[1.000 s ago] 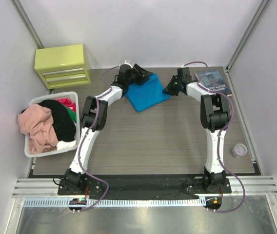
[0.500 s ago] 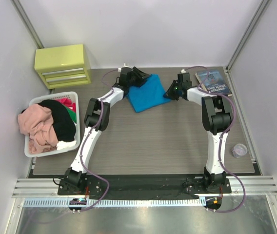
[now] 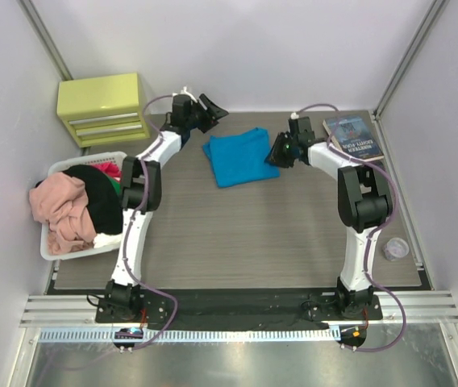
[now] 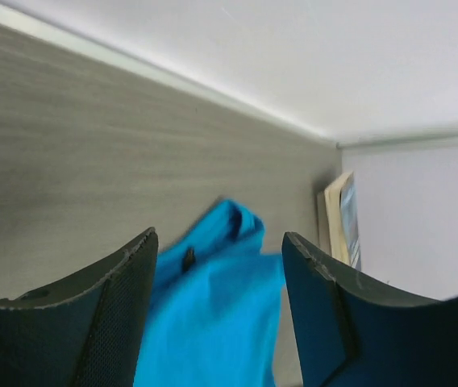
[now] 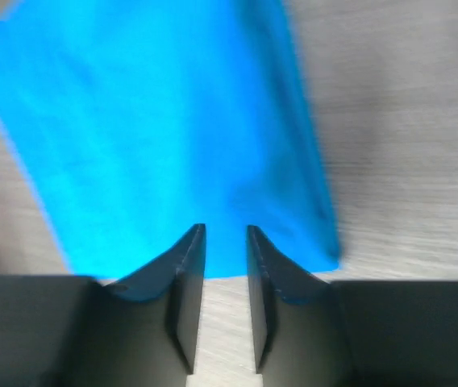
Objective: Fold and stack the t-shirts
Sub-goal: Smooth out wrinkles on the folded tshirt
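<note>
Top external view: the folded blue t-shirt (image 3: 239,157) lies flat at the far middle of the table (image 3: 253,234), probably as the base of the stack. The left gripper (image 3: 213,107) hangs near its far left corner, off the cloth, jaws spread and empty. The right gripper (image 3: 274,155) is at the shirt's right edge, jaws a little apart, pinching nothing. The other t-shirts (image 3: 76,205) wait in the basket (image 3: 56,251).

Turquoise t-shirt (image 3: 241,157), yellow-green drawer unit (image 3: 104,107)
</note>
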Controlling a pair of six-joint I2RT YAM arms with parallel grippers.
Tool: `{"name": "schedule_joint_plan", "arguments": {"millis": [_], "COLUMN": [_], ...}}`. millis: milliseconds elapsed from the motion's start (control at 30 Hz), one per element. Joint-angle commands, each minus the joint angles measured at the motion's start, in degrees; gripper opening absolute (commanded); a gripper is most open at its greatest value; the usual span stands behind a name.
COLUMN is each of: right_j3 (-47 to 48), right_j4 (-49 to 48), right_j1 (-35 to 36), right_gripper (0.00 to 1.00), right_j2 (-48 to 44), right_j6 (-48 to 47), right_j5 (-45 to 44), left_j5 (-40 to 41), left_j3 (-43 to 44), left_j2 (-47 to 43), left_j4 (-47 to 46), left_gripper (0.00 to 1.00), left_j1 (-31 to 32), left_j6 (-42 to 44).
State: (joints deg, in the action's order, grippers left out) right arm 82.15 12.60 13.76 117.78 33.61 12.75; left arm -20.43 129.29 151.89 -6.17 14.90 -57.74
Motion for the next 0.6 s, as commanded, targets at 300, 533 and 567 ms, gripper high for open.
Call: {"name": "schedule_joint_plan", "arguments": {"millis": [300, 533, 567], "right_j3": [32.4, 34.6, 34.9], "right_j4": [-2.1, -5.5, -5.7], "right_j1": [-0.3, -1.0, -1.0], "right_gripper": [0.48, 0.49, 0.49], "right_j2": [14.0, 19.9, 21.4], "right_j6": [-1.9, -0.9, -0.8], "right_j5": [16.0, 13.8, 13.5], "left_j5": [-0.7, 0.5, 0.7], "left_j3": [-36.9, -35.3, -34.6], "left_j2": [-32.7, -25.3, -24.5], "left_j4": [-2.9, -7.6, -7.9], "left_gripper": [0.58, 0.56, 0.56], "left_j1": [4.4, 3.7, 3.5], "left_j6": [6.7, 3.3, 2.7]}}
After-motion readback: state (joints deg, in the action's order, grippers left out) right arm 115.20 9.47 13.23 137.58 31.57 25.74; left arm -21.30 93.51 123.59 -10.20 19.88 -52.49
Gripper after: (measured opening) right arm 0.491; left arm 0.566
